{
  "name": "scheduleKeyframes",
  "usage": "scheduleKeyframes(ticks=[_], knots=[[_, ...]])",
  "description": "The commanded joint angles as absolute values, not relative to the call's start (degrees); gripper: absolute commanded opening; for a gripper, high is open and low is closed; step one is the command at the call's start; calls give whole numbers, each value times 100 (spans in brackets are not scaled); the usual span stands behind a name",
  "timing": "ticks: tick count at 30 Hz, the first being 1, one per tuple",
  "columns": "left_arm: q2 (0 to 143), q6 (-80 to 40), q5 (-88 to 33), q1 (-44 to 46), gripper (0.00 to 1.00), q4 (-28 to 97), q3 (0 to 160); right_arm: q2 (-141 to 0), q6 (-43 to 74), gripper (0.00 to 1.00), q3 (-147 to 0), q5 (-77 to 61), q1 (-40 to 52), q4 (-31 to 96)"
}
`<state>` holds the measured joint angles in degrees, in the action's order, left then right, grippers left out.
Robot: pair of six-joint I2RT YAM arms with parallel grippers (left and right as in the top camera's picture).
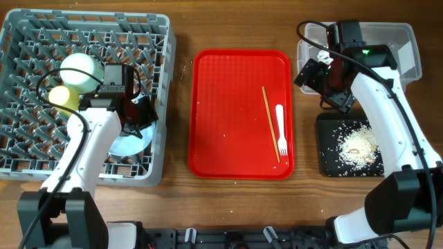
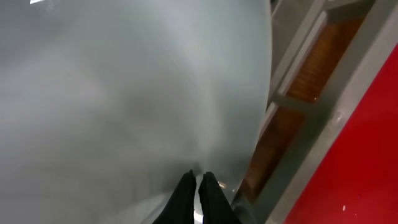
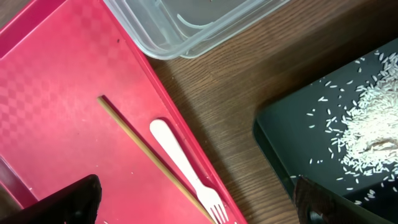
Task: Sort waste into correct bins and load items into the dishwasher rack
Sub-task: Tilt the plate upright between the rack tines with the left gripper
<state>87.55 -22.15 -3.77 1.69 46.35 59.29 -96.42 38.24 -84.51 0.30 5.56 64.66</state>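
The grey dishwasher rack (image 1: 28,41) stands at the left and holds a light green bowl (image 1: 82,71) and a yellow cup (image 1: 61,97). My left gripper (image 1: 138,116) is inside the rack, shut on the rim of the pale blue plate (image 1: 128,145). The plate fills the left wrist view (image 2: 124,93) beyond the fingers (image 2: 199,182). My right gripper (image 1: 309,75) hovers open and empty between the red tray and the clear tub (image 1: 401,41); its fingers (image 3: 196,205) spread wide. A white fork (image 1: 280,130) (image 3: 180,158) and a wooden chopstick (image 1: 270,123) (image 3: 137,140) lie on the tray. Rice scraps (image 1: 356,144) (image 3: 367,124) lie in the black tray (image 1: 329,162) (image 3: 280,130). A crumpled white wrapper or napkin is in the clear tub.
The large red serving tray (image 1: 228,111) sits in the middle, with a few rice grains on it. The rack's wall and the wooden table show in the left wrist view (image 2: 323,68). The clear tub's corner shows in the right wrist view (image 3: 186,25).
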Motion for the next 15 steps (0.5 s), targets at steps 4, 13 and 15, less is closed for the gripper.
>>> scheduleKeyframes(ticks=[4,13,15], knots=[[8724,-2189,-609,117,4,4624,5898,-9623,3745,100,-8399,145,561,6473],[8705,-2189,-1083,390,4,4523,5957,-9623,3745,99,-8399,30,561,6473],[8700,-2206,-1083,427,4,4523,5959,-9623,3745,100,-8399,12,561,6473]])
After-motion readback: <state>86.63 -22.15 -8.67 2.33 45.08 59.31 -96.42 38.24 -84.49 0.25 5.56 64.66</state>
